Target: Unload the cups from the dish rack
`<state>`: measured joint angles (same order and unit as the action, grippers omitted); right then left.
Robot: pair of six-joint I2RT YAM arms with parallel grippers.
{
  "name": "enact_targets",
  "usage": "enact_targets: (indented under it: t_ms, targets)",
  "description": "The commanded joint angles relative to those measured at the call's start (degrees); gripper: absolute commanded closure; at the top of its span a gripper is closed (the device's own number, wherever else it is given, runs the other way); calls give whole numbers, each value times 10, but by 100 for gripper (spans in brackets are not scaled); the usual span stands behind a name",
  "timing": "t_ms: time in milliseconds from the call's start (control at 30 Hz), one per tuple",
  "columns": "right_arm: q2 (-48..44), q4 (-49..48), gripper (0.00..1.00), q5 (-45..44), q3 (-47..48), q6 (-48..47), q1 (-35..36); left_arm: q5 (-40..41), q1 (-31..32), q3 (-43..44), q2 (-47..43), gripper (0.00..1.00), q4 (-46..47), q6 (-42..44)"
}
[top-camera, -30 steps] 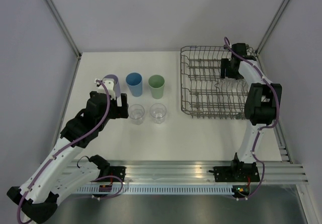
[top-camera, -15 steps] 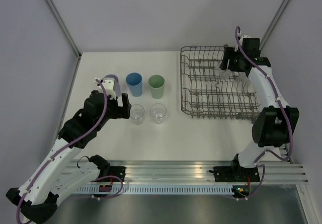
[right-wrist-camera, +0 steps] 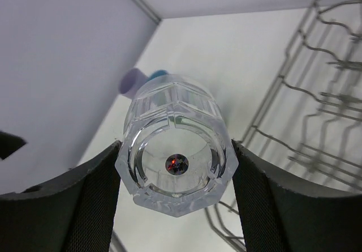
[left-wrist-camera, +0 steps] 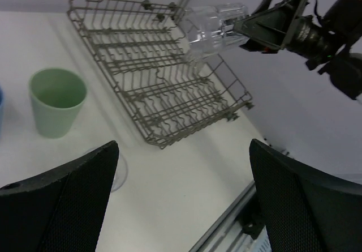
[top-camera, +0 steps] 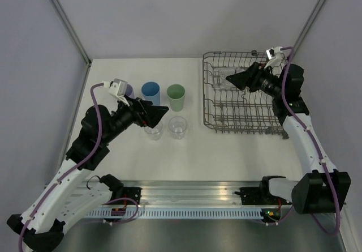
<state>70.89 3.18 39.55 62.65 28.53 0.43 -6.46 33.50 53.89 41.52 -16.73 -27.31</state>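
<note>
— What does the left wrist show?
— Your right gripper (left-wrist-camera: 242,25) pinches a short clear faceted glass (left-wrist-camera: 209,28), which lies on its side above the far rim of the grey wire dish rack (left-wrist-camera: 169,99). Your left gripper (left-wrist-camera: 181,206) is spread wide and empty over the white table (left-wrist-camera: 186,156), near the pale green plastic tumbler (left-wrist-camera: 56,102).
— Right wrist?
— The glass sits end-on between both fingers (right-wrist-camera: 85,206), with what looks like its base toward the lens.
— From above?
— Its long axis points left, toward the tumblers beyond the rack's left edge. I judge you carry it that way, then hand it to your left gripper.
</note>
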Motion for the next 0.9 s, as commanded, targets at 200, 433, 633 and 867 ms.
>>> enact_targets:
  t_ms: [200, 433, 633, 867]
  targets:
    - [-94, -386, 59, 90, -114, 264, 100, -194, 1, -37, 44, 0, 330, -203]
    - [-105, -519, 59, 54, -162, 347, 206, -257, 2, -43, 82, 0, 435, -289]
    - [-95, -512, 59, 30, -145, 319, 271, -300, 3, -53, 103, 10, 512, -339]
    - [-84, -486, 59, 16, -136, 289, 296, -324, 2, -47, 110, 57, 509, -346]
